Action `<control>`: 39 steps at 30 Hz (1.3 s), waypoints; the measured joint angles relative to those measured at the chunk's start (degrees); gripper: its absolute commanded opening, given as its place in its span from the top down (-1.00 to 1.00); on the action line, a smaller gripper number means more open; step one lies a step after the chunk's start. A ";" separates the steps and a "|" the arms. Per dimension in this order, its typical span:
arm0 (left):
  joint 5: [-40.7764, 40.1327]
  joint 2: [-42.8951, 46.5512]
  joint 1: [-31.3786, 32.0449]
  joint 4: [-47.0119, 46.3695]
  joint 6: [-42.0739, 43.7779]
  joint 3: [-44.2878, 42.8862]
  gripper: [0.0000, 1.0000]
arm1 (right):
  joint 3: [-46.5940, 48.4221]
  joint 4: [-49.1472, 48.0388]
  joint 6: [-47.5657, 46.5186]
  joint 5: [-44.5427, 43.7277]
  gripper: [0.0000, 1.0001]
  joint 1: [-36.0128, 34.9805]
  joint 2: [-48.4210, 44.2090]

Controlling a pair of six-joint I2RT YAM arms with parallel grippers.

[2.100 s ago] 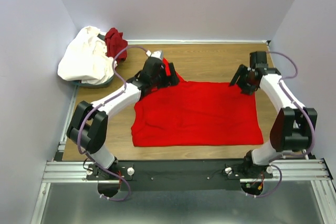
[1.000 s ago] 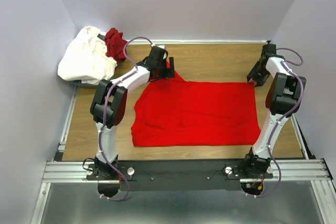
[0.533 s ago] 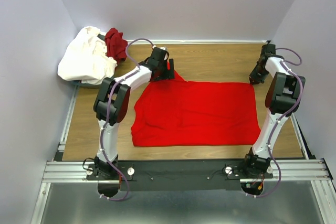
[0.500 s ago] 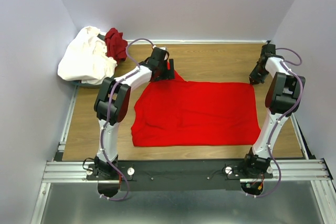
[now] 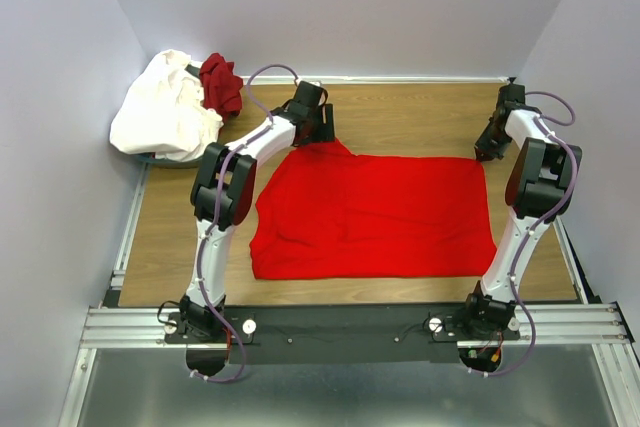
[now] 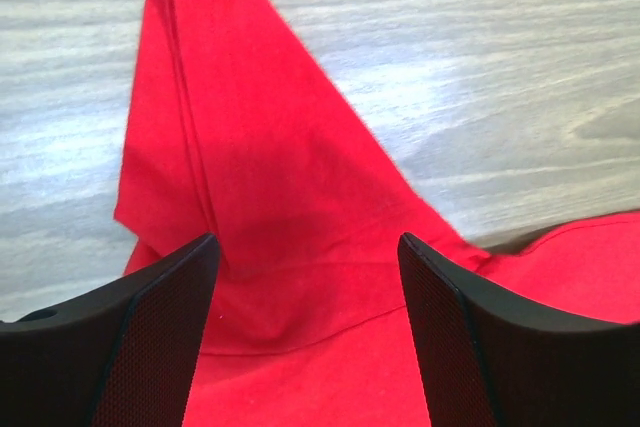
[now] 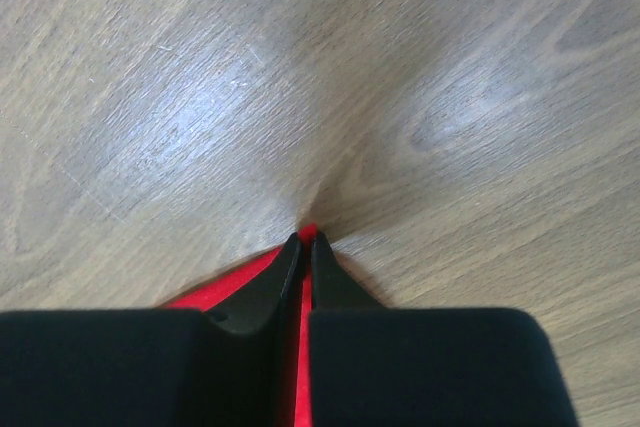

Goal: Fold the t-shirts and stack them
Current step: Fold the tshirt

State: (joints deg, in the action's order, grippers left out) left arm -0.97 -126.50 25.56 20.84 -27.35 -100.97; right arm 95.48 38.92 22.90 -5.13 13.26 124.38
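The bright red t-shirt [image 5: 375, 217] lies spread flat across the middle of the table. My left gripper [image 5: 318, 127] hovers open over its far left sleeve; in the left wrist view this pointed flap [image 6: 260, 177] lies between the two wide-apart fingertips of the left gripper [image 6: 305, 247]. My right gripper [image 5: 487, 150] is at the shirt's far right corner. In the right wrist view the right gripper [image 7: 305, 239] is shut on a thin edge of the red cloth [image 7: 228, 285]. The white t-shirt [image 5: 165, 112] and the maroon t-shirt [image 5: 220, 82] lie bunched in the far left corner.
The wooden table [image 5: 410, 117] is bounded by grey walls on the left, far and right sides. A dark low object [image 5: 178, 158] shows under the white heap. The metal rail [image 5: 350, 325] with the arm bases runs along the near edge.
My right gripper has closed on the shirt's far right corner. My left gripper has shifted slightly farther along the sleeve, its jaws a little narrower. The shirt itself has not moved.
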 measured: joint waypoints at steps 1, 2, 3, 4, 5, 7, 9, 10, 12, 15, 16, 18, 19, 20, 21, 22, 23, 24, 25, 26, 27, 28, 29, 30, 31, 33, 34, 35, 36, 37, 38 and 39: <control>-0.28 -0.07 0.00 0.39 0.09 0.00 -0.56 | -0.07 -0.04 -0.02 0.00 0.78 0.00 -0.02; -0.63 -0.09 0.00 0.70 0.15 0.02 -0.56 | -0.11 -0.09 -0.02 0.02 0.78 0.00 -0.07; -1.11 -0.09 0.00 1.05 0.15 0.20 -0.56 | -0.20 -0.20 -0.02 0.02 0.78 0.00 -0.09; -1.42 -0.09 0.00 1.49 0.15 0.35 -0.55 | -0.26 -0.26 -0.02 0.02 0.78 0.00 -0.11; -1.64 -0.09 0.00 1.53 0.17 0.52 -0.55 | -0.31 -0.28 -0.02 0.04 0.78 0.00 -0.15; -1.97 -0.09 0.00 1.60 0.15 1.16 -0.53 | -0.35 -0.33 -0.02 0.04 0.79 0.00 -0.20; -2.01 -0.11 0.00 1.77 0.15 1.70 -0.50 | -0.39 -0.37 -0.02 0.07 0.79 0.00 -0.20; -2.01 -0.22 0.00 1.92 0.15 1.75 -0.49 | -0.42 -0.39 -0.02 0.09 0.79 0.00 -0.22; -2.01 -0.52 0.00 1.88 0.15 1.75 -0.48 | -0.42 -0.39 -0.02 0.09 0.79 0.00 -0.22; -2.01 -1.49 0.00 1.81 0.20 1.33 -0.42 | -0.48 -0.44 -0.02 0.09 0.79 0.00 -0.26; -2.05 -2.03 -0.02 1.81 0.35 0.94 -0.40 | -0.52 -0.48 -0.02 0.11 0.80 0.00 -0.31; -2.12 -2.51 -0.02 1.77 0.39 0.09 -0.36 | -0.66 -0.66 -0.02 0.13 0.80 0.00 -0.33; -2.14 -2.64 -0.02 1.75 0.39 -0.09 -0.34 | -0.68 -0.70 -0.04 0.20 0.80 0.00 -0.33; -2.23 -2.75 -0.02 1.77 0.39 -0.24 -0.33 | -0.70 -0.70 -0.02 0.24 0.80 0.00 -0.35; -2.25 -2.86 -0.02 1.79 0.39 -0.37 -0.26 | -0.76 -0.74 -0.02 0.31 0.80 0.00 -0.42; -2.25 -2.91 -0.02 1.77 0.39 -0.39 -0.22 | -0.85 -0.83 -0.02 0.37 0.80 0.00 -0.44; -2.25 -2.95 -0.02 1.79 0.44 -0.48 -0.18 | -0.94 -0.92 -0.02 0.48 0.80 0.00 -0.52; -2.25 -2.99 -0.02 1.79 0.48 -0.50 -0.12 | -1.01 -0.98 -0.02 0.52 0.80 0.00 -0.55; -2.25 -3.02 -0.02 1.79 0.48 -0.50 -0.08 | -1.01 -0.98 -0.02 0.55 0.81 0.00 -0.55; -2.25 -3.06 -0.04 1.79 0.55 -0.50 -0.04 | -1.01 -1.01 -0.02 0.57 0.81 0.00 -0.55; -2.25 -3.06 -0.04 1.81 0.59 -0.50 0.06 | -1.03 -1.01 -0.02 0.57 0.81 0.00 -0.55; -2.25 -3.06 -0.04 1.81 0.52 -0.50 0.11 | -1.03 -1.03 -0.02 0.55 0.81 0.00 -0.55; -2.25 -3.06 -0.04 1.84 0.57 -0.50 0.14 | -1.03 -1.03 -0.02 0.57 0.81 0.00 -0.55; -2.25 -3.06 -0.04 1.86 0.57 -0.50 0.25 | -1.03 -1.03 -0.02 0.57 0.81 0.00 -0.55; -2.25 -3.06 -0.04 1.86 0.61 -0.50 0.29 | -1.03 -1.03 -0.02 0.57 0.81 0.00 -0.55; -2.23 -3.06 -0.04 1.90 0.52 -0.50 0.32 | -1.03 -1.03 -0.02 0.59 0.81 0.00 -0.55; -2.25 -3.06 -0.02 1.92 0.57 -0.50 0.45 | -1.03 -1.03 -0.02 0.59 0.81 0.00 -0.55; -2.25 -3.06 0.00 1.95 0.55 -0.50 0.51 | -1.03 -1.03 -0.02 0.61 0.81 0.00 -0.55; -2.25 -3.06 0.02 1.97 0.59 -0.50 0.67 | -1.03 -1.03 -0.02 0.61 0.82 0.00 -0.55; -2.25 -3.06 0.04 1.99 0.55 -0.50 0.73 | -1.03 -1.03 -0.02 0.63 0.81 0.00 -0.55; -2.27 -3.06 0.07 2.05 0.59 -0.57 0.74 | -1.03 -1.03 -0.02 0.63 0.81 0.00 -0.55; -2.25 -3.06 0.07 2.05 0.63 -0.61 0.84 | -1.03 -1.03 -0.02 0.68 0.82 0.00 -0.57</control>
State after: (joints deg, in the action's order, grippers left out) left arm -3.22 -129.56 25.63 22.90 -26.72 -101.58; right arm 94.45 37.89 22.87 -4.45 13.26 123.81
